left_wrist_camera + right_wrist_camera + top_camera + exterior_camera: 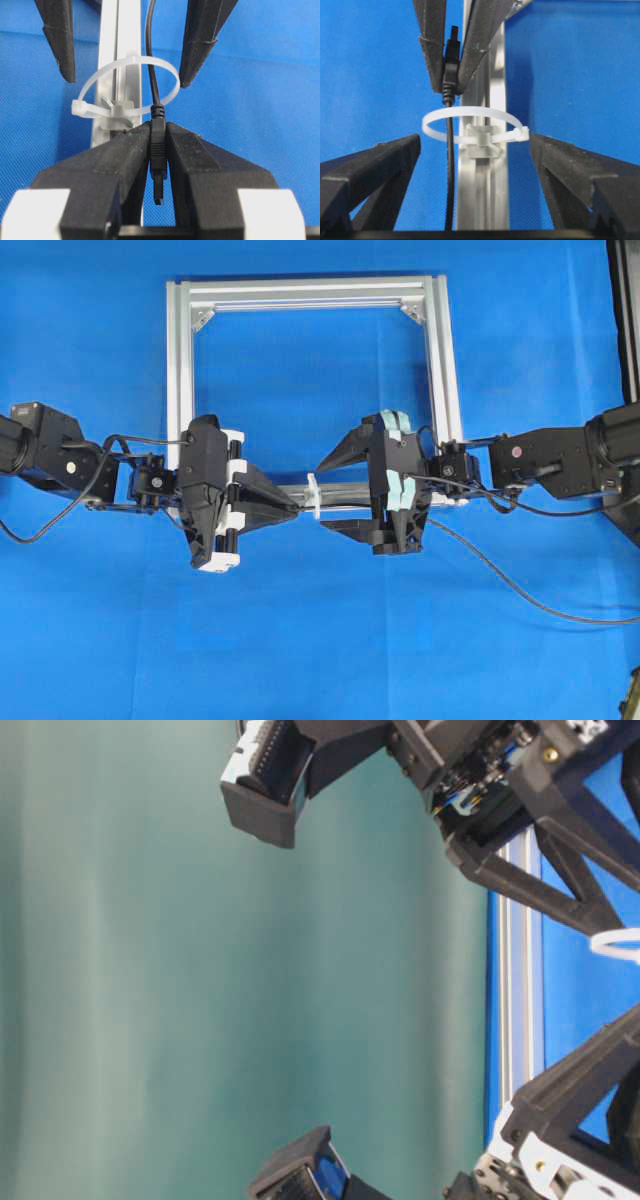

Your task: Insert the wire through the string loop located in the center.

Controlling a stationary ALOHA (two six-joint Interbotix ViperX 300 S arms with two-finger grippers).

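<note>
Left fingers [125,165] pinching wire [155,95], right fingers [380,165] spread

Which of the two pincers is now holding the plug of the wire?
The left pincer: its fingers are closed on the dark plug of the wire, just past the string loop. The right pincer stands wide open, holding nothing.

A plain bright blue cloth [320,640] covers the table, and on it lies a square frame of silver, ridged aluminium bars [310,288]. A translucent white plastic string loop [127,85] rings a thin glossy black wire [154,80] ending in a matt black ribbed plug. The left gripper [292,507] is black with white blocks, the right gripper [335,493] black with pale teal pads.
</note>
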